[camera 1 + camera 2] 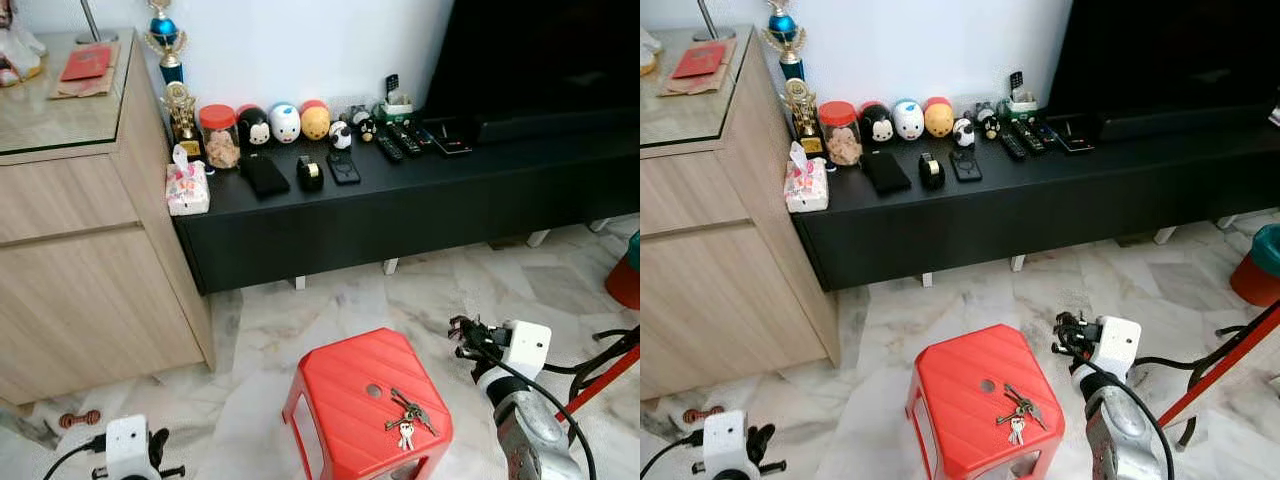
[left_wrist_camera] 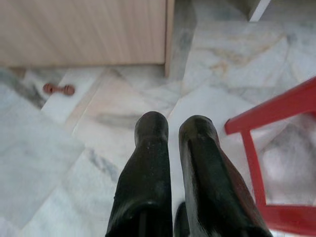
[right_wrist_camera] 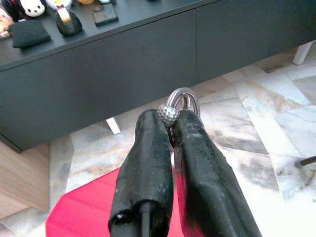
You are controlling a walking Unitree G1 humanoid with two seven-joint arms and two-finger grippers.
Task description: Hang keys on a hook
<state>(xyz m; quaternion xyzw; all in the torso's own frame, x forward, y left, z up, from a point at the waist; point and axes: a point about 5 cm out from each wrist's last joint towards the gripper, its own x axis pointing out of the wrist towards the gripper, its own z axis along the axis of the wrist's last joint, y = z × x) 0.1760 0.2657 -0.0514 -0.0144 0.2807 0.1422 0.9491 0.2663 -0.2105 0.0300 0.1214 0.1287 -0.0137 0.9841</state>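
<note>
A bunch of keys (image 1: 408, 415) lies on the near right corner of a red plastic stool (image 1: 345, 385) on the marble floor. My right gripper (image 1: 462, 335) hovers just right of the stool, a little above its top. In the right wrist view the right gripper (image 3: 170, 118) is shut on a silver metal ring (image 3: 183, 94) that carries a small studded ball. My left gripper (image 1: 160, 450) hangs low at the left of the stool. Its fingers (image 2: 150, 143) are together with nothing between them.
A long black console (image 1: 400, 200) with toys, remotes and a jar runs along the wall behind the stool. A wooden cabinet (image 1: 90, 260) stands at the left. A red bar (image 1: 600, 385), cables and an orange bucket (image 1: 625, 275) are at the right. A small brown toy (image 1: 78, 419) lies on the floor.
</note>
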